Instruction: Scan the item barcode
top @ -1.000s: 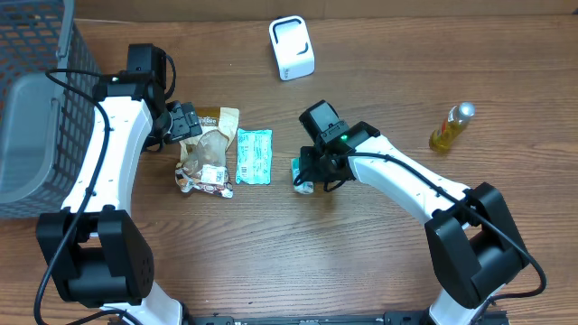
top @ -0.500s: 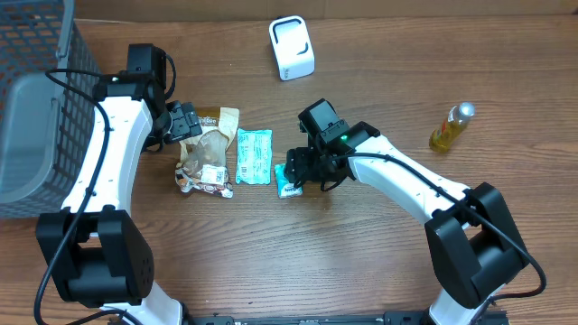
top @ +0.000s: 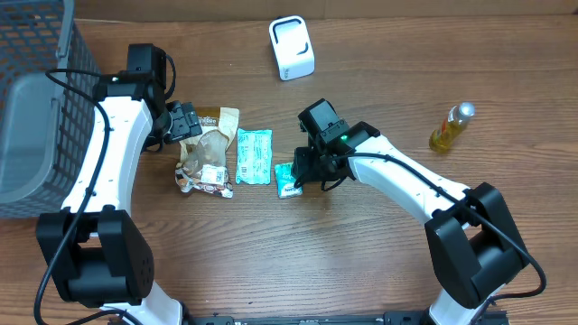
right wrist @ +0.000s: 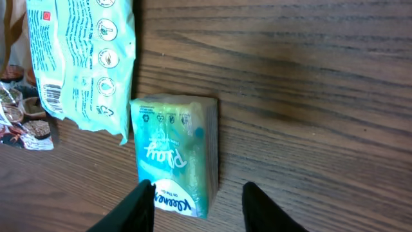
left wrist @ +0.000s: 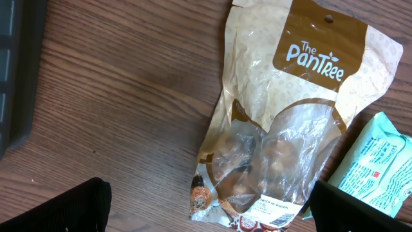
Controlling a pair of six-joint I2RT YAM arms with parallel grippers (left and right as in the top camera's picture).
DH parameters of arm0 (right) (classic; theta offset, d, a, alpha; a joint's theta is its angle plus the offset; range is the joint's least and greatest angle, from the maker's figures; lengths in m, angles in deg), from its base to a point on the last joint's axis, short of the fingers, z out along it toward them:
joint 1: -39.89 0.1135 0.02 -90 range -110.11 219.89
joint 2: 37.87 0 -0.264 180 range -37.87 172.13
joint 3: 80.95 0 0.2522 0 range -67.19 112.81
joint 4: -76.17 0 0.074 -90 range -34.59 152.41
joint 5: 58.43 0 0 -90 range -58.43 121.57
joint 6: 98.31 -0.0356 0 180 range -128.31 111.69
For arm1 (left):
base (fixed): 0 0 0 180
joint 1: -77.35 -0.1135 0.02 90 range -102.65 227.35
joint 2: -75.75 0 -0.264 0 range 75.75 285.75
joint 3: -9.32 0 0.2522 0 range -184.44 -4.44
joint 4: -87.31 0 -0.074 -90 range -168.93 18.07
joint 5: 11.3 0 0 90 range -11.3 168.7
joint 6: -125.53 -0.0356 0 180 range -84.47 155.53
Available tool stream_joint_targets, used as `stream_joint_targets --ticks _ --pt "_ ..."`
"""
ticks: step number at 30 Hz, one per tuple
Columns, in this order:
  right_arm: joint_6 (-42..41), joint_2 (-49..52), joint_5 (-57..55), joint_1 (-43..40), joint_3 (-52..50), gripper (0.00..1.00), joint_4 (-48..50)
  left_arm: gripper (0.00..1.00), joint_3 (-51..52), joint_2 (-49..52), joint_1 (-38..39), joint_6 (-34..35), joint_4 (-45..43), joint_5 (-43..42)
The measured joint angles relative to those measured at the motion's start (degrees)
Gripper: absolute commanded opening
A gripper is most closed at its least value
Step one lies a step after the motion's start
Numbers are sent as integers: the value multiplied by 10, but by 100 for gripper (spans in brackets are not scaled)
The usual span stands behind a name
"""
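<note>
- The left gripper (left wrist: pixel 209 201) hangs over the snack bag (left wrist: pixel 283 129) at about 9 o'clock on the table. Its jaws are spread wide to either side and hold nothing.
- The snack bag reads "The PanTree" in white on a brown patch. It is crinkly film with a clear window and lumpy contents, and its bottom label is too small to read.
- A flat teal packet (top: pixel 254 155) lies just at 3 o'clock of the bag. It carries icons, a red square and fine print that I cannot make out.
- The tissue pack (right wrist: pixel 174 154), which I take for the item to scan, lies flat on the wood near the table's centre, at 3 o'clock of the teal packet. It looks light, soft and squashy under slick film, so I would pinch it gently across its narrow sides. It seems to read "Play", with an oval logo resembling Kleenex. No barcode shows on this face.
- The right gripper (right wrist: pixel 198 205) straddles the pack's near end with its jaws partly apart. One finger is clear of the pack, so nothing is clamped.
- The white scanner (top: pixel 292 48) stands at 12 o'clock, well apart from the pack.
</note>
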Motion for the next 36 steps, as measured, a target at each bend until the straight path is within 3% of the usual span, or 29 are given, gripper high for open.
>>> stream_joint_targets --ticks 10,14,22,34,36 --pt "-3 29 3 8 0 33 16 100 0 0 0 0 0 0" --pt "-5 45 11 12 0 27 22 100 0 0 0 0 0 0" --pt "-21 50 11 14 0 25 24 100 0 0 0 0 0 0" --pt "-36 69 37 14 0 16 34 100 0 0 0 0 0 0" --pt "-35 70 43 13 0 10 34 100 0 0 0 0 0 0"
